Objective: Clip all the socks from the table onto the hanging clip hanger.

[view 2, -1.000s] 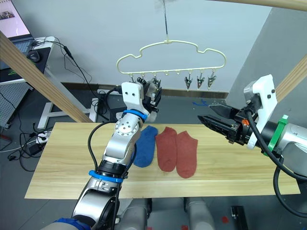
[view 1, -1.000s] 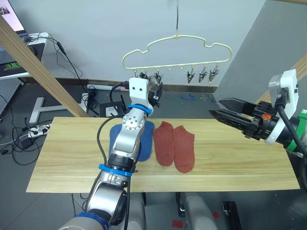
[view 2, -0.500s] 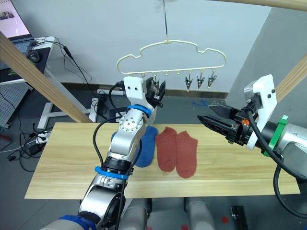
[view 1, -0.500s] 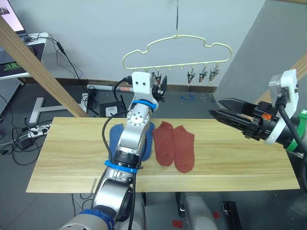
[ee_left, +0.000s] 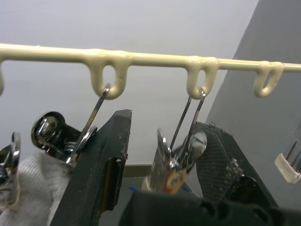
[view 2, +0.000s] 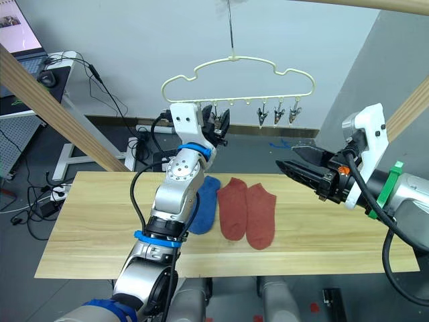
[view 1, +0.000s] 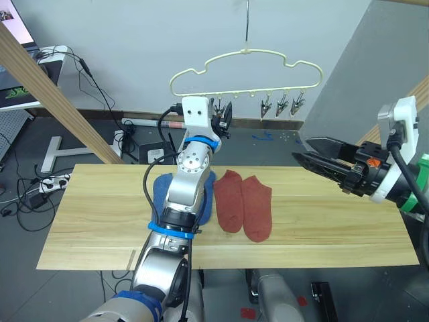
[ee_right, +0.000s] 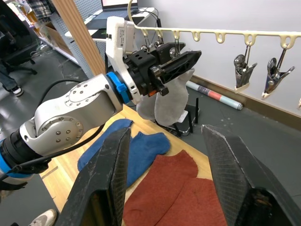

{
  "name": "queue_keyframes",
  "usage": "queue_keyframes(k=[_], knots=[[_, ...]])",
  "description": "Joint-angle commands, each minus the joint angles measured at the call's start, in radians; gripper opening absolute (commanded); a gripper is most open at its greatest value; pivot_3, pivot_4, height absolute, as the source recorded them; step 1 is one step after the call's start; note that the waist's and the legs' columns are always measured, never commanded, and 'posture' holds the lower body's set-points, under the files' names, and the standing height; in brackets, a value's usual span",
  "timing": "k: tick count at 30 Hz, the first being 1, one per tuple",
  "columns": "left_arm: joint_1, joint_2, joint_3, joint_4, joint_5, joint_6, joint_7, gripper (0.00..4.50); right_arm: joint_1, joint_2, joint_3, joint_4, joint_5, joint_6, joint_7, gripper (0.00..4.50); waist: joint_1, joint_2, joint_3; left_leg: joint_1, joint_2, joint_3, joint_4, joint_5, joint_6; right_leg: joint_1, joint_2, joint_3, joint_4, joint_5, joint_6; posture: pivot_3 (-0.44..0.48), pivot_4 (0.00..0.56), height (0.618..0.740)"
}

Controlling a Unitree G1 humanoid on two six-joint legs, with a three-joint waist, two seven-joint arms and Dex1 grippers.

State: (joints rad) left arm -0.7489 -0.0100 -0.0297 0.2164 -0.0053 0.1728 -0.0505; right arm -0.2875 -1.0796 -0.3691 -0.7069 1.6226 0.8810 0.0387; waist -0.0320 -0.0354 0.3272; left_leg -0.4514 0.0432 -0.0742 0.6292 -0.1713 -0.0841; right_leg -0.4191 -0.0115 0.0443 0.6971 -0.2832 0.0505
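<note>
A: What did the materials look like?

B: The clip hanger (view 1: pixel 246 66) was thin cream wire with a wavy, cloud-like outline and small metal clips along its lower bar. Two light grey socks (ee_right: pixel 170 101) of soft knit hung from clips at its left end. On the light planked desk (view 1: pixel 322 221) lay two rust-red socks (view 1: pixel 242 204) flat side by side, with blue socks (view 2: pixel 206 201) at their 9 o'clock.

A: State of each tool?

B: The left tool (ee_left: pixel 162 155) was spread apart, its black fingers (ee_left: pixel 101 160) bracketing one metal clip (ee_left: pixel 176 157) without visibly clamping it. The right tool (view 1: pixel 315 153) was released, holding nothing, above the desk's right end.

A: Obstructions?

B: The left arm (view 1: pixel 184 194) covered part of the blue socks. A slanted wooden beam (view 1: pixel 53 94) crossed at 10 o'clock.
</note>
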Motion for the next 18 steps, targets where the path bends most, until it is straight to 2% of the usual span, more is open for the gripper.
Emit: queue_keyframes(k=[1, 7, 14, 15, 18], knots=[[-0.024, -0.010, 0.006, -0.037, -0.007, -0.004, 0.009, 2.35, 0.002, -0.016, -0.013, -0.027, 0.015, -0.026, -0.006, 2.52, 0.000, 0.000, 0.000, 0.000, 0.000, 0.000, 0.000, 0.000, 0.000, 0.000, 0.000, 0.000, 0.000, 0.000, 0.000, -0.078, 0.285, 0.740], [-0.023, -0.014, 0.002, -0.034, -0.007, -0.008, 0.009, 2.35, 0.003, -0.017, -0.013, -0.027, 0.016, -0.029, -0.011, 2.52, 0.000, 0.000, 0.000, 0.000, 0.000, 0.000, 0.000, 0.000, 0.000, 0.000, 0.000, 0.000, 0.000, 0.000, 0.000, -0.081, 0.285, 0.740], [-0.021, -0.012, 0.002, -0.034, -0.008, -0.005, 0.006, 0.46, 0.001, -0.016, -0.010, -0.026, 0.016, -0.029, -0.014, 2.52, 0.000, 0.000, 0.000, 0.000, 0.000, 0.000, 0.000, 0.000, 0.000, 0.000, 0.000, 0.000, 0.000, 0.000, 0.000, -0.078, 0.284, 0.740], [-0.021, -0.011, 0.003, -0.035, -0.009, -0.004, 0.005, 0.29, 0.000, -0.015, -0.008, -0.026, 0.015, -0.030, -0.014, 2.52, 0.000, 0.000, 0.000, 0.000, 0.000, 0.000, 0.000, 0.000, 0.000, 0.000, 0.000, 0.000, 0.000, 0.000, 0.000, -0.078, 0.284, 0.740], [-0.022, -0.009, 0.008, -0.042, -0.018, 0.004, 0.001, 0.26, -0.004, -0.012, -0.003, -0.025, 0.012, -0.031, -0.013, 2.52, 0.000, 0.000, 0.000, 0.000, 0.000, 0.000, 0.000, 0.000, 0.000, 0.000, 0.000, 0.000, 0.000, 0.000, 0.000, -0.074, 0.283, 0.740]])
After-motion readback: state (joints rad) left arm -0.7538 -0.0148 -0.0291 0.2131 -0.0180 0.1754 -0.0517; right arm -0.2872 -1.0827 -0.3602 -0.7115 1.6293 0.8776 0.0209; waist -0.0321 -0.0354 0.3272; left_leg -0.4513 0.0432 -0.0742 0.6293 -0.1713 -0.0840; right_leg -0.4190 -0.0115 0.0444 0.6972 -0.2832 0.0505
